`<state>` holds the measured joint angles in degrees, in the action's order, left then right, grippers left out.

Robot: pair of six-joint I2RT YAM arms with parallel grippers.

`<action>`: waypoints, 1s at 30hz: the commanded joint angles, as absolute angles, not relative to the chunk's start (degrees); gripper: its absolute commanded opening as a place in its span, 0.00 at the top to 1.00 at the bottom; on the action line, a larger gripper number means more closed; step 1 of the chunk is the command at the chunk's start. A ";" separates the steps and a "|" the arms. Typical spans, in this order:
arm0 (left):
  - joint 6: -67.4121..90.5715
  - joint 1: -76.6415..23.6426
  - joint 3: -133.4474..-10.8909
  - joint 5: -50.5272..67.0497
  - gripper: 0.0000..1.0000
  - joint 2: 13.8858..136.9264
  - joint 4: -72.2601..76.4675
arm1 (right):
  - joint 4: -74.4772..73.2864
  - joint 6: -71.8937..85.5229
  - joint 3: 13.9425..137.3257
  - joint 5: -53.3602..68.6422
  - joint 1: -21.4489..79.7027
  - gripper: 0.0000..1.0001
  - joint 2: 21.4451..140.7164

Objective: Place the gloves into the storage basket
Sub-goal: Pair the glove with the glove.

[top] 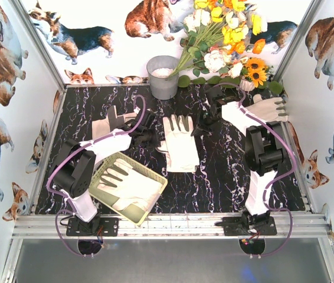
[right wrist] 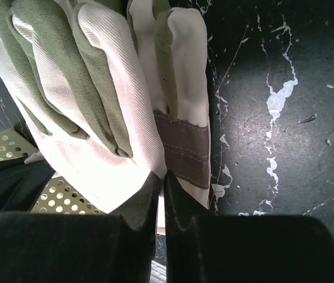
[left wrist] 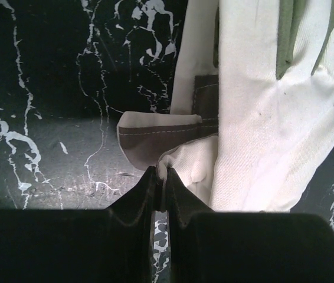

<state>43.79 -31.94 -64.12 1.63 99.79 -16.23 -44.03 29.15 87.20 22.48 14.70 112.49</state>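
Gloves and basket on the counter point(top: 226, 183). The basket point(top: 103, 167) is sitting near left beside the left arm. One glove point(top: 128, 188) is lying inside it, its long axis running diagonally and its fingers pointing far-left. A centre glove point(top: 179, 144) is lying lengthwise, with fingers pointing away from the arm bases. The left glove point(top: 104, 127), partly under the left arm, is pointing right. The right glove point(top: 267, 109) is pointing right.

The left tool point(top: 145, 137) point(left wrist: 161, 174) is clenched at the centre glove's left edge. The right tool point(top: 202, 125) point(right wrist: 162, 175) is clenched against its fingers. Whether either is pinching cloth cannot be told.
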 commanded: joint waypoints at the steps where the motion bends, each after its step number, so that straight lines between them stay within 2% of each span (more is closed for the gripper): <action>1: 43.47 -30.41 -64.73 -3.53 1.00 99.56 -22.79 | -44.48 30.97 90.38 19.23 13.95 1.00 112.70; 30: 42.24 -29.20 -68.91 -2.88 1.00 106.29 -25.80 | -46.42 30.95 90.58 15.90 14.37 1.00 117.15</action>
